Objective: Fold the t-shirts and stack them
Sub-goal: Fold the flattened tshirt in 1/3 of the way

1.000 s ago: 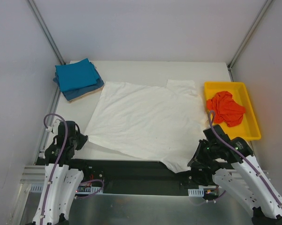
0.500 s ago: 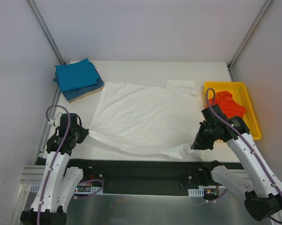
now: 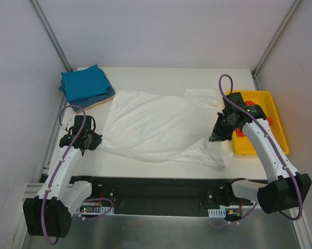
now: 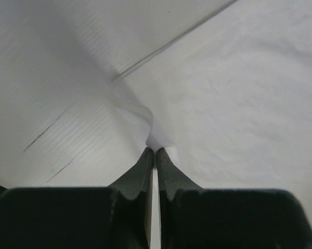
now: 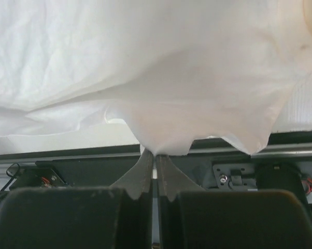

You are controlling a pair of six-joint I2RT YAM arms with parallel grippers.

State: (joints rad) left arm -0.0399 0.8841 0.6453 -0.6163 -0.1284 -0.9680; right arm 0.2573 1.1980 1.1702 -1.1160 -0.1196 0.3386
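The left gripper [image 4: 155, 150] is clenched on a pinch of white cloth, its two fingers pressed together and the fabric puckering just ahead of the tips. The right gripper [image 5: 155, 154] is clamped just as tight on an edge of the same cloth, which fans out ahead of its tips in a loose tent. Both pinches belong to the white t-shirt [image 3: 156, 127]. It stretches between the two grippers, with its near edge raised off the table [image 3: 161, 78] and its far part lying flat. Further back from the left jaws sits the stack of folded shirts [image 3: 86, 88], teal-blue on top. Just beside the right jaws is the yellow tray [image 3: 257, 149].

The step looks like the first fold, carrying the near edge over toward the far one. To do it well, both arms should travel at matched height and pace, holding the edge taut between them. The bunched sag under the right jaws needs lifting clear. The edge should land square before either grip lets go, away from the tray.
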